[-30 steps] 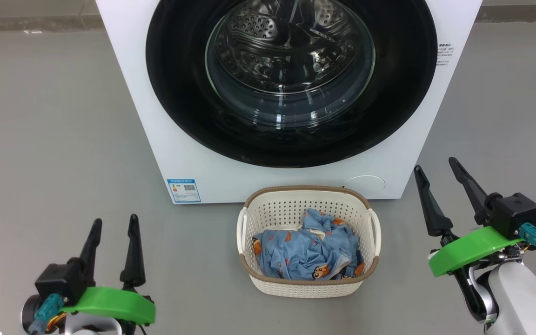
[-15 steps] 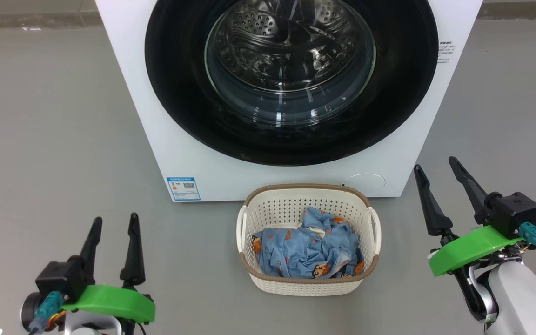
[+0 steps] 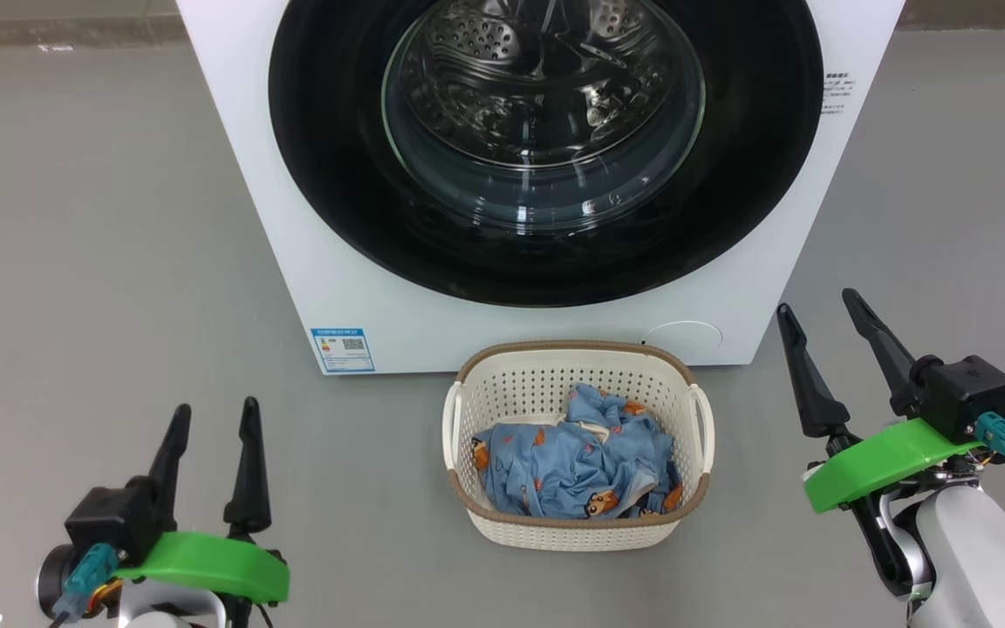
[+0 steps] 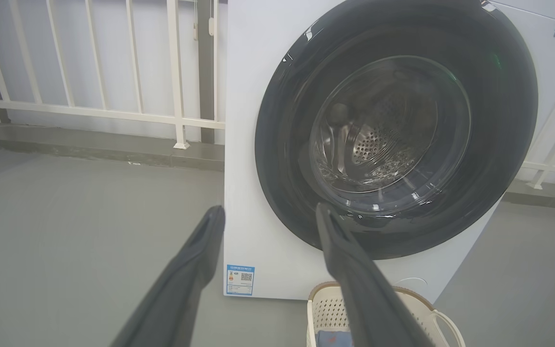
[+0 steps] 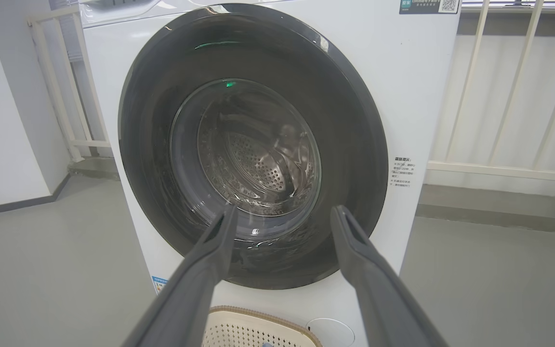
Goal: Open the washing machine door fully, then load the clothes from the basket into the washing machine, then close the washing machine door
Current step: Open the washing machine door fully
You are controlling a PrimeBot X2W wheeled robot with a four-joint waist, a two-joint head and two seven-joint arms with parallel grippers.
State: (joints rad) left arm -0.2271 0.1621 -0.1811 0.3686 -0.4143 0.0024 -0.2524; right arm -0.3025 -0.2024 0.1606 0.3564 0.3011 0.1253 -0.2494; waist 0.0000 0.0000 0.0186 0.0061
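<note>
Left gripper (image 3: 215, 408) and right gripper (image 3: 817, 303) hover low with their long dark fingers spread wide and nothing held. They flank the small cream-white perforated plastic basket (image 3: 572, 347) with its brown woven rim and stand well apart from it, probably a ready stance. The basket sits on the grey floor (image 3: 101, 262) just in front of the big white front-loading washing machine (image 3: 433, 323), with the light blue bear-printed clothes (image 3: 572, 471) bunched inside, likely placed so to keep the carry short. The large round glossy black-rimmed glass door (image 3: 328, 174) lies flush and shut, so opening it looks to be the first step.
</note>
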